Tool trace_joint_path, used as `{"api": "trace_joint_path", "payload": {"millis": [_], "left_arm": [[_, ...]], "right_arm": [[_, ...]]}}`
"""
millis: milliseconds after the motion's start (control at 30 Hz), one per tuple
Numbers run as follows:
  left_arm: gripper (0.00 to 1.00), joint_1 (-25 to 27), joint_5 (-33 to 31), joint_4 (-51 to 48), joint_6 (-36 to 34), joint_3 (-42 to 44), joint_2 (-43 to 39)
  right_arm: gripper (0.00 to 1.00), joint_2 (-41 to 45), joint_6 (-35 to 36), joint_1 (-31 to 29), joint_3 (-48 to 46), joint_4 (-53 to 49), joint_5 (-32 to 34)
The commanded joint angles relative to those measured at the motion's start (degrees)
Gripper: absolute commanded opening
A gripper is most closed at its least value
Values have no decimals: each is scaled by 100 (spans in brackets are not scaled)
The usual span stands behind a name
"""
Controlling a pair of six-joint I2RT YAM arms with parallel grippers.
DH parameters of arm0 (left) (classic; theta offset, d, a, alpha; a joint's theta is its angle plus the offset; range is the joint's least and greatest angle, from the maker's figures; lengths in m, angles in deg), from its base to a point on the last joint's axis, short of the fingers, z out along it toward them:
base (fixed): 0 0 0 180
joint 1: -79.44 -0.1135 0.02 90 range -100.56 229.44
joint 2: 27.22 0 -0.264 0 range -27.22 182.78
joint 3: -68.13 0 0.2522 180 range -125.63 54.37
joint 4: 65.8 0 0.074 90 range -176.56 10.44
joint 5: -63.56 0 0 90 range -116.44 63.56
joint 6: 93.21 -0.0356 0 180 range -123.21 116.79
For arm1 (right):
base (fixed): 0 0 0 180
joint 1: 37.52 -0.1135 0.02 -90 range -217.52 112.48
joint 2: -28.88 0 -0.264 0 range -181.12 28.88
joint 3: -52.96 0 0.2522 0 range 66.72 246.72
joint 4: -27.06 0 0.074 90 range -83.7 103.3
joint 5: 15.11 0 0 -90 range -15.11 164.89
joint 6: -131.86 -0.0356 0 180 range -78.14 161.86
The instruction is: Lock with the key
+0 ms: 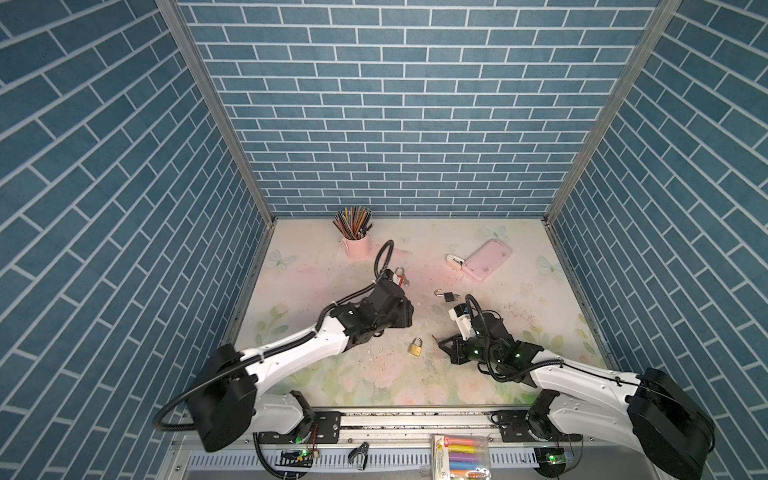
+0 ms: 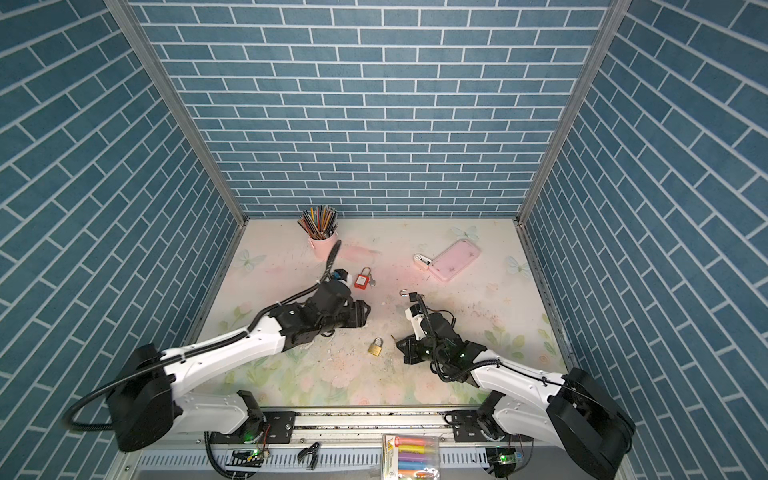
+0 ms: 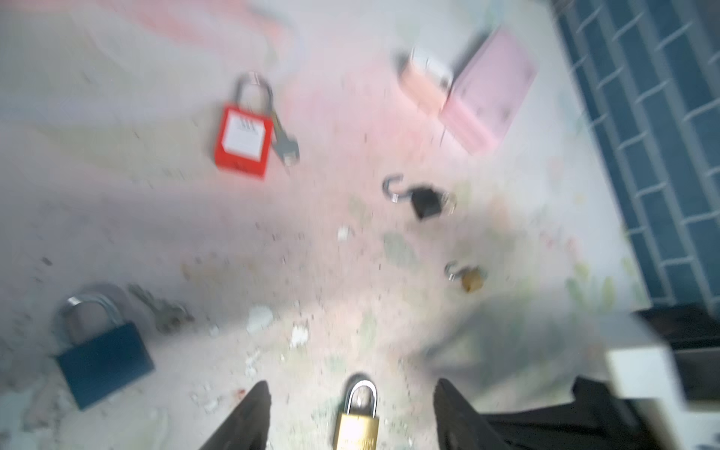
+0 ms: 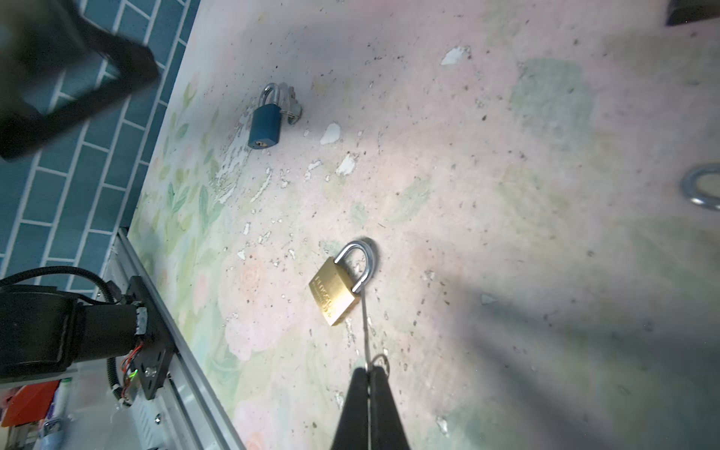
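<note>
Right wrist view: right gripper [image 4: 368,374] fingers pressed together, pinching a key [image 4: 364,331] at the brass padlock [image 4: 333,292]; left gripper [image 3: 350,385] fingers spread, empty. Five padlocks [image 3: 243,142] on the table [image 3: 117,202].

Both top views sit high above the near edge of the surface [image 1: 540,291] (two eyes side by side, so the scene is merely shifted sideways between them). They look steeply down and toward the back wall [image 1: 407,124] from far enough off to take in both arms whole. The left wrist view hangs low over the surface, blurred, looking forward between the parted left jaws, with the brass padlock [image 3: 356,422] lying between their tips. The right wrist view is low too, sighting along the pressed-together right jaws and the key [image 4: 365,331] they pinch. All four views share the brass padlock, and both wrist views share the blue padlock [image 4: 265,126].
</note>
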Motion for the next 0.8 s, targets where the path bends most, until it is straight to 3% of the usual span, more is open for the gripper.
{"api": "trace_joint_path", "payload": {"millis": [0, 233, 767], "left_arm": [[71, -347, -259, 660, -455, 366, -528], [75, -668, 120, 1481, -659, 914, -1094], [76, -794, 392, 1597, -734, 1079, -1081]], "right_arm": [[0, -257, -340, 20, 227, -210, -448], [0, -900, -609, 20, 486, -282, -710], [0, -1758, -804, 20, 680, 14, -799]]}}
